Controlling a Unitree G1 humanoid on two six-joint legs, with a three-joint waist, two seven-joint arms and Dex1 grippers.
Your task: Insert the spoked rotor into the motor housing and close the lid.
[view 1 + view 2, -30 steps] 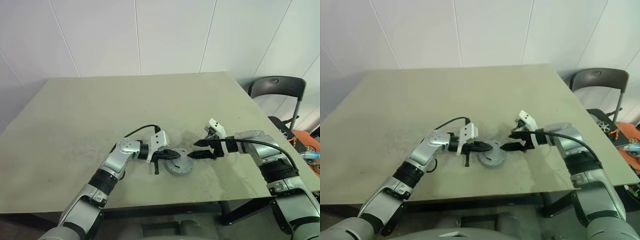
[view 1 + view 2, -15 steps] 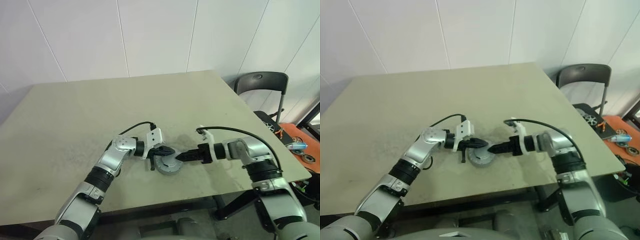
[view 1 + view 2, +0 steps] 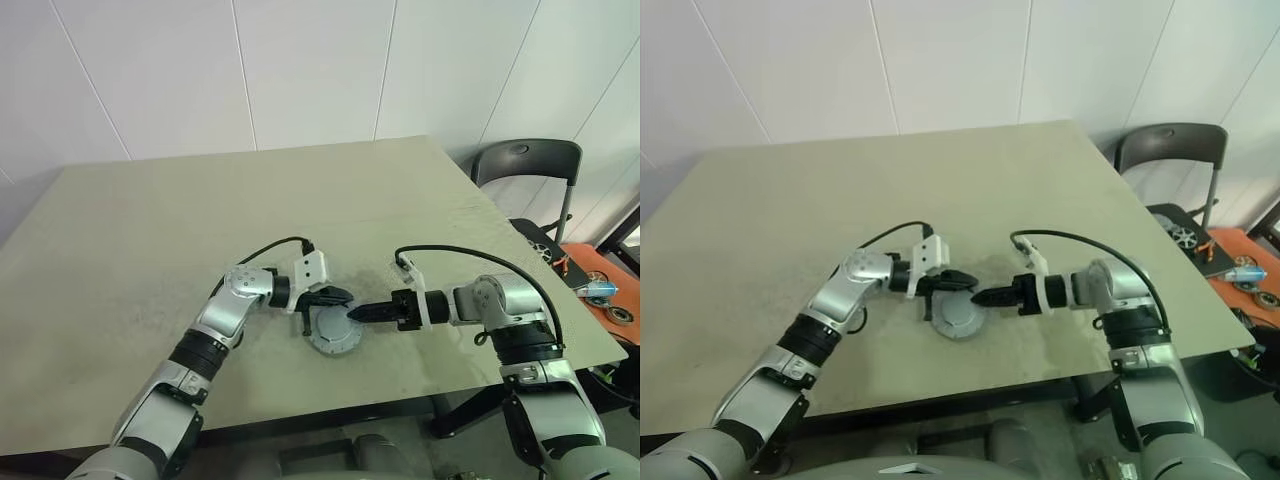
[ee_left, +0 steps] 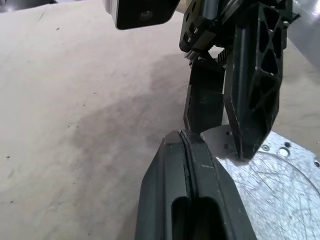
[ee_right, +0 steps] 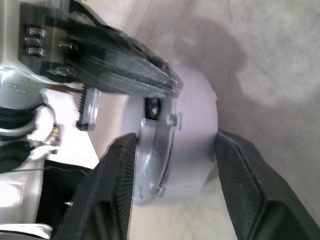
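Left gripper (image 3: 337, 295) clenched, fingers pressed together with nothing between them, tips resting on top of the lid (image 3: 333, 332) at its far-left edge. Lid seated over the housing (image 5: 192, 125), the pair sitting as one closed unit on the table (image 3: 150, 230) near the front edge, between the two arms. Rotor presumably inside; cannot tell from here.

Handling, by judgement: metal, rigid, fairly heavy for its size, not fragile. Smooth side wall, likely slippery under hard pads. Best taken across the full width on the side wall, low and square, not by the thin lid rim.

Look: lid flat, round, grey-silver, scratched, with small screw holes and a little tab at the edge. Housing wall plain pale grey in the right wrist view.

Right gripper (image 3: 357, 313) half open, jaws straddling the housing on either side, gaps seemingly left on both; grasping nothing firmly yet.
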